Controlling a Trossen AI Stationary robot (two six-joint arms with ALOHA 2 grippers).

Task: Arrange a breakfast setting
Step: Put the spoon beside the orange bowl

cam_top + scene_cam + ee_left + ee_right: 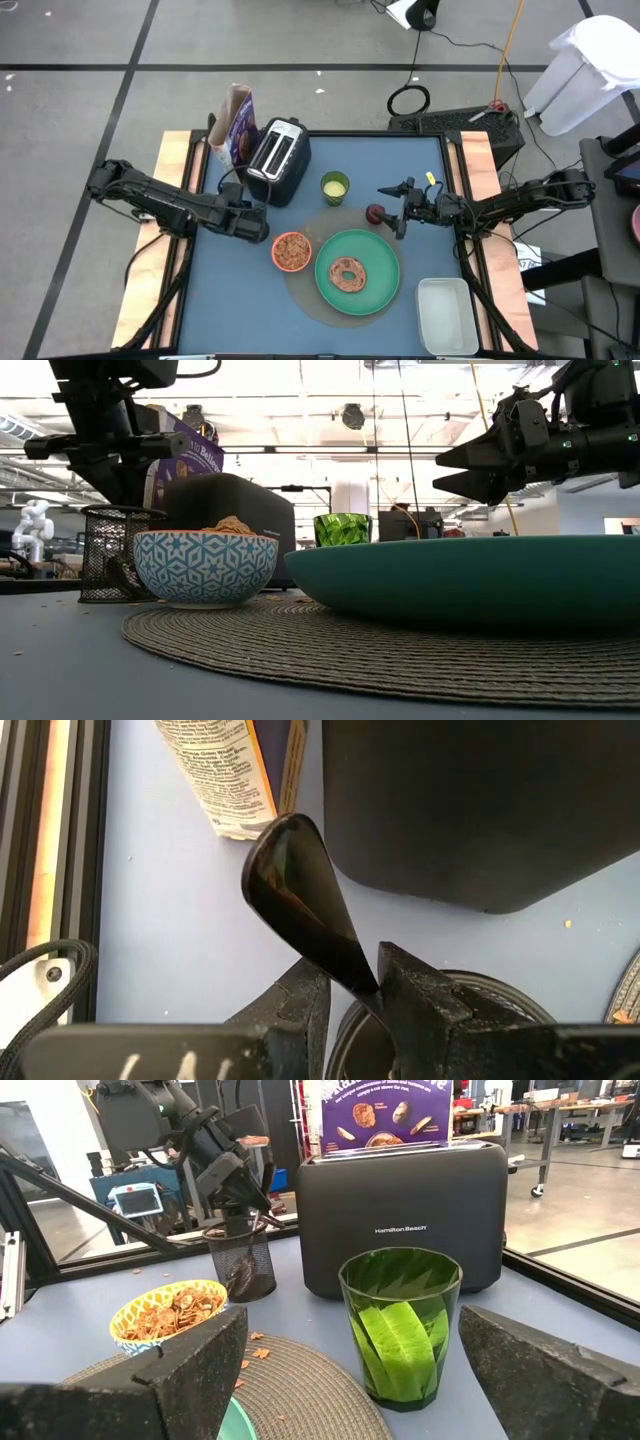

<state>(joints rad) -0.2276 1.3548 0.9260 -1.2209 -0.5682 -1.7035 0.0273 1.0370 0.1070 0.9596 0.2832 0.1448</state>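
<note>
My left gripper (254,222) is shut on a dark spoon (290,870) over a black mesh cup (455,1005) in front of the toaster. The green plate (385,290) lies on a round woven mat and carries the brown bagel (347,272). The patterned bowl of cereal (291,251) stands on the mat to the plate's left. The dark-red fruit (375,213) lies on the table beyond the plate. My right gripper (400,212) is wide open just to the right of the fruit and touches nothing. The purple cereal box (239,125) stands behind the toaster. My left gripper pinches the spoon's neck (362,982), just below its bowl, between its two fingers. The spoon's bowl (285,860) sticks out past the fingertips. The handle runs back between the fingers toward the mesh cup, and its end is hidden by the gripper.
A black toaster (277,160) stands beyond the far left edge of the mat. A green glass (334,187) stands beside the toaster, and it shows straight ahead in the right wrist view (400,1325). A white tub (445,315) sits at the near right corner.
</note>
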